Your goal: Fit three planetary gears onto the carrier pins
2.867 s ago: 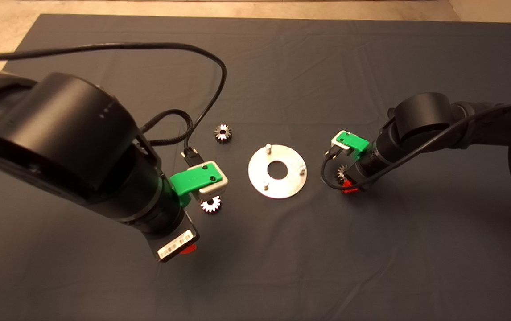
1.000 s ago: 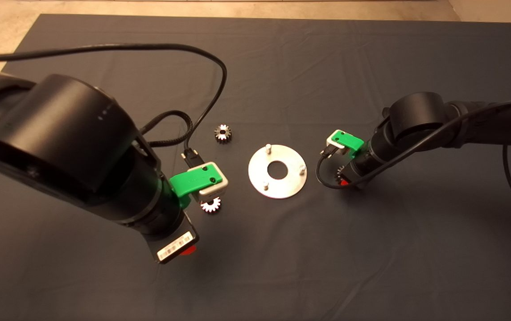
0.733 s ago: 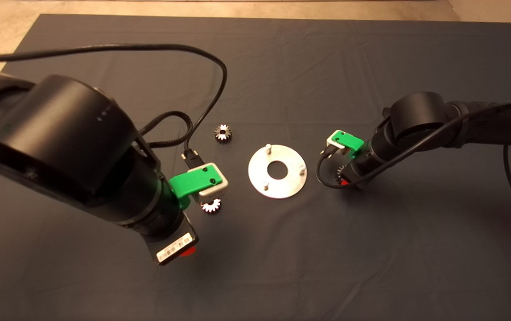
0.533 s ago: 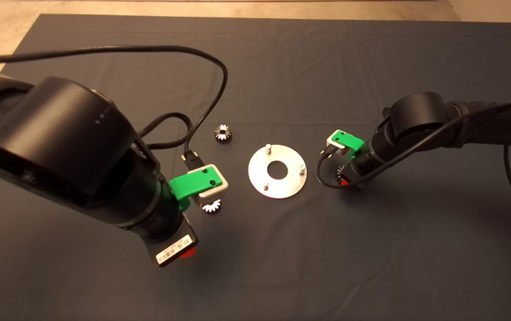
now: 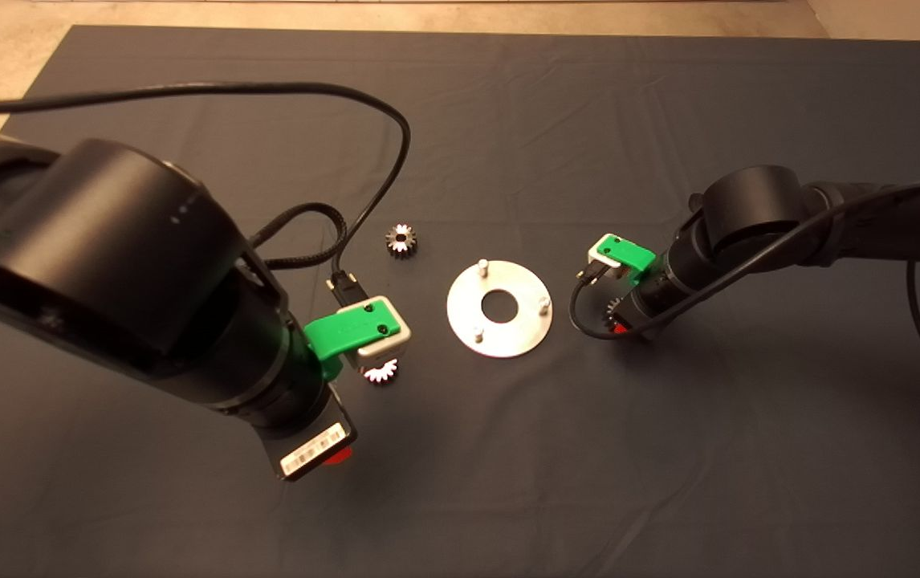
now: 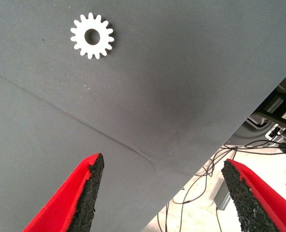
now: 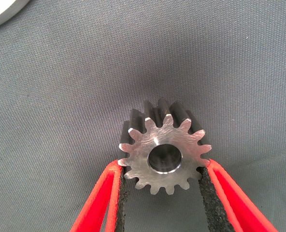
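gear [image 5: 612,310] mostly hidden under right hand [image 5: 624,327]

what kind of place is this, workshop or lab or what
Probably a robotics lab test bench. A dark cloth mat covers the table, holding only a flat round silver disc with upright pins and small silver-grey metal spur gears. Loose cables trail on the pale floor beyond the mat.

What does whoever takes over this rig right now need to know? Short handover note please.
Right gripper: shut on a gear, on the mat just right of the disc.
Left gripper: open, empty, above the mat; a second gear lies flat near it, left of the disc.
Third gear: loose on the mat, up-left of the disc.
Done: nothing installed; all three carrier pins are bare.
Left: seat all three gears, starting with the one in the right gripper.
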Robot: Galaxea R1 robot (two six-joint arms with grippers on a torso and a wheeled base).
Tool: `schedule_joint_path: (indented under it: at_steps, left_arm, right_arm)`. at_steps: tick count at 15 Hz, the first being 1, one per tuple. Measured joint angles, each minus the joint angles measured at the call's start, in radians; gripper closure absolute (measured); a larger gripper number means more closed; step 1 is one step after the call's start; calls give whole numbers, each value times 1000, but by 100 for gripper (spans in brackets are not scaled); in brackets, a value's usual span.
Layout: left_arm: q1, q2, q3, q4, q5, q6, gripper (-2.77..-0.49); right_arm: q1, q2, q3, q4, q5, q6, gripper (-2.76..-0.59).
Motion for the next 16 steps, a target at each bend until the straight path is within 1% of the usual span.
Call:
schedule_joint_path:
  at_steps: [5, 6, 7, 8, 10, 11, 12, 13, 15, 16]
  left_arm:
    - [0, 0, 0, 0, 0, 0, -176]
    - [0, 0, 0, 0, 0, 0, -176]
    - [0, 0, 0, 0, 0, 0, -176]
    - [0, 0, 0, 0, 0, 0, -176]
    - [0, 0, 2, 0, 0, 0, -176]
    - [0, 1, 2, 0, 0, 0, -176]
    - [0, 0, 2, 0, 0, 0, -176]
    - [0, 0, 2, 0, 0, 0, -176]
    - [0, 1, 2, 0, 0, 0, -176]
    - [0, 1, 2, 0, 0, 0, -176]
  right_arm:
    - [2, 8, -1, 1, 0, 0, -92]
    - [6, 14, -1, 3, 1, 0, -92]
    - [12, 17, -2, 7, 7, 0, -92]
    - [21, 20, -2, 16, 12, 0, -92]
    - [60, 28, -3, 46, 35, 0, -92]
    - [76, 31, -3, 56, 41, 0, -92]
    - [100, 36, -3, 70, 41, -1, -92]
    - [116, 42, -3, 86, 41, -1, -92]
    - [138, 53, -3, 130, 42, -3, -92]
    - [148, 56, -3, 146, 42, -3, -92]
